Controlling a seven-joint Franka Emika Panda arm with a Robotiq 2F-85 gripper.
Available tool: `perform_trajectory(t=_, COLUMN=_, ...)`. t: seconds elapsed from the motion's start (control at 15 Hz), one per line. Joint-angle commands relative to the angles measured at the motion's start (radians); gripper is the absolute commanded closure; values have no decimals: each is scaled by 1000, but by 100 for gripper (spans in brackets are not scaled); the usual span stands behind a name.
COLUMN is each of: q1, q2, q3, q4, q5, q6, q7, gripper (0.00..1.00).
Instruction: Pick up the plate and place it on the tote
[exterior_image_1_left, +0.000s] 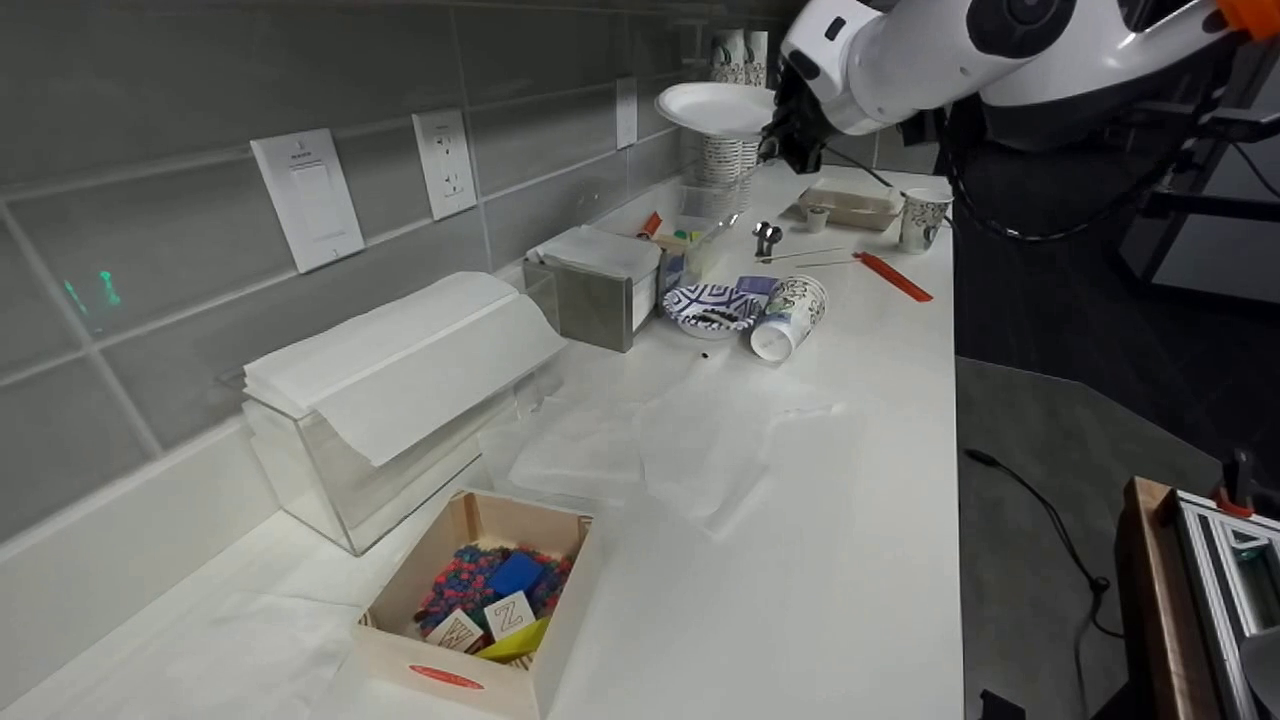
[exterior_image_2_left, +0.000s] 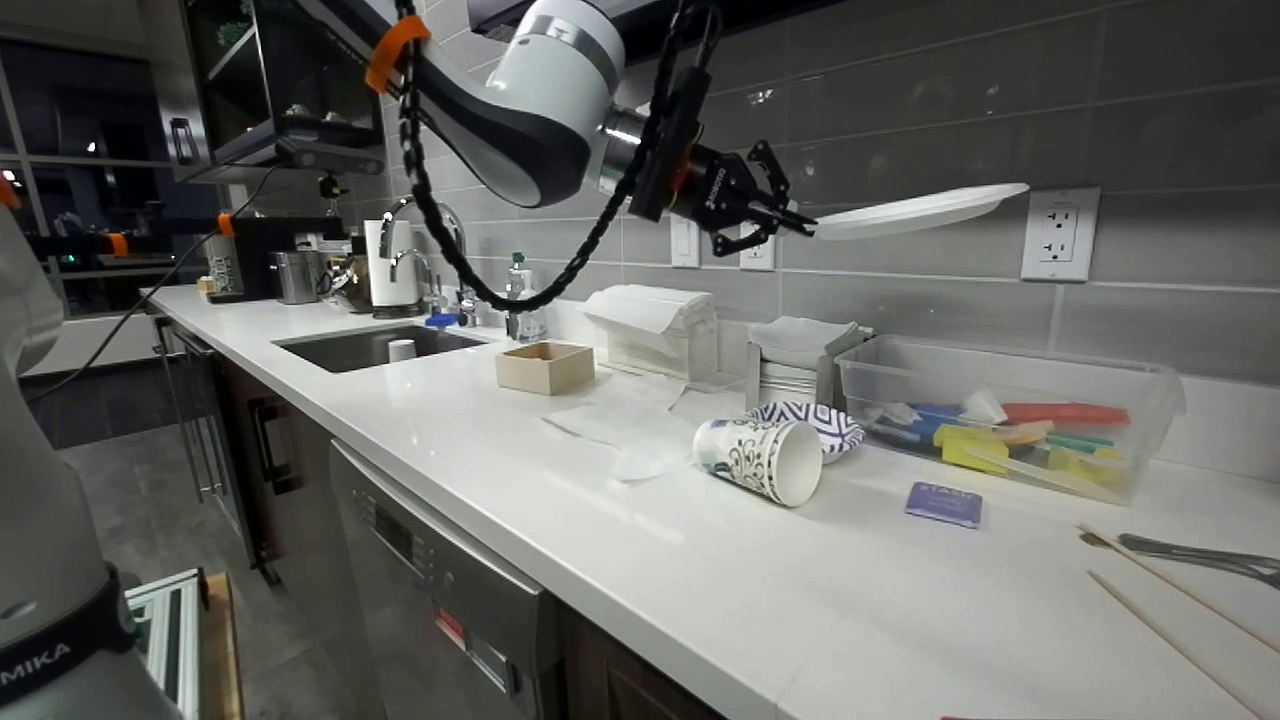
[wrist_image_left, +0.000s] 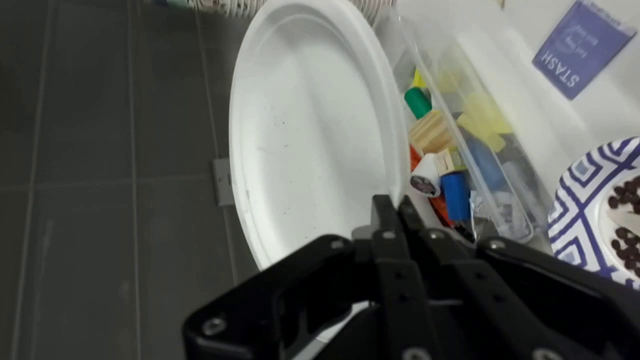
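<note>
The round white plate (exterior_image_1_left: 712, 108) is held in the air, level with the wall outlets, in both exterior views (exterior_image_2_left: 920, 213). My gripper (exterior_image_1_left: 770, 150) is shut on the plate's near rim; the fingertips pinch it in the wrist view (wrist_image_left: 395, 202). The plate sticks out from the fingertips toward the wall, slightly tilted, and touches nothing below. A small grey rectangular box with white napkins in it stands against the wall. Its grey side also shows in an exterior view (exterior_image_2_left: 828, 380). The plate is well above the counter and apart from this box.
A clear bin of coloured items (exterior_image_2_left: 1010, 350), which fits the tote, stands beside the grey box. Stacked cups (exterior_image_1_left: 722, 165) are near the wall. A patterned bowl (exterior_image_1_left: 710, 308) and toppled cup (exterior_image_1_left: 790, 318) lie in front. A towel holder (exterior_image_1_left: 400, 480) and wooden box (exterior_image_1_left: 470, 660) stand farther along.
</note>
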Motion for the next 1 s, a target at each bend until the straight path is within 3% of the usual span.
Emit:
perform_trajectory(t=0.0, q1=-7, q2=119, q3=-13, q4=119, q5=-64, q6=120, q7=-28, gripper=99)
perform_trajectory(t=0.93, q1=-65, q2=383, q3=-50, q4=319, q5=-29, q6=325, q7=-68, gripper=99)
